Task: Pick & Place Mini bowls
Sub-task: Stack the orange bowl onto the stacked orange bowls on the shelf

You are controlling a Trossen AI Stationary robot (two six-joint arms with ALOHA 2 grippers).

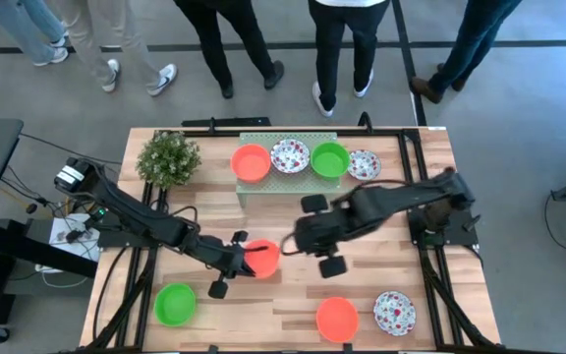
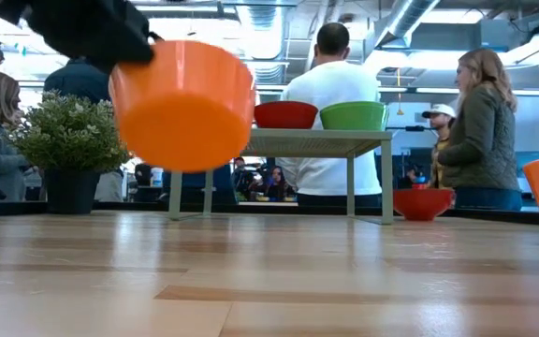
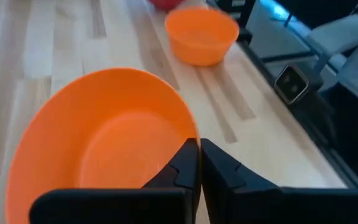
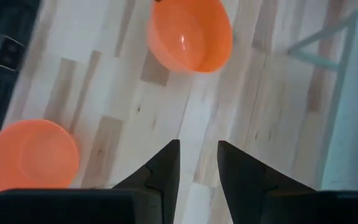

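Observation:
My left gripper (image 1: pixel 247 258) is at the table's middle, shut on a plain orange mini bowl (image 1: pixel 262 258), which shows lifted in the low view (image 2: pixel 183 103). My right gripper (image 1: pixel 295 241) hovers just right of that bowl, open and holding nothing (image 4: pixel 197 155). An orange bowl (image 1: pixel 252 162), a floral one (image 1: pixel 290 155) and a green one sit on the pale green rack (image 1: pixel 247 199), and another floral one sits on the table just right of it. A green bowl (image 1: pixel 175 304), an orange one (image 1: pixel 337 319) and a floral one (image 1: pixel 394 312) rest on the table near its near edge. My left gripper (image 3: pixel 200 144) pinches the orange bowl's rim (image 3: pixel 190 127) on the bowl's left side, one finger (image 3: pixel 182 168) inside the bowl and the other outside. The fingers come from the table's left. The bowl is lifted clear of the table and slightly tilted (image 2: pixel 183 103).
A bushy potted plant (image 1: pixel 168 157) stands at the far left corner beside the rack. Several people stand beyond the far edge (image 1: pixel 342 39). Bare wood lies between the rack and the near row of bowls (image 1: pixel 381 265).

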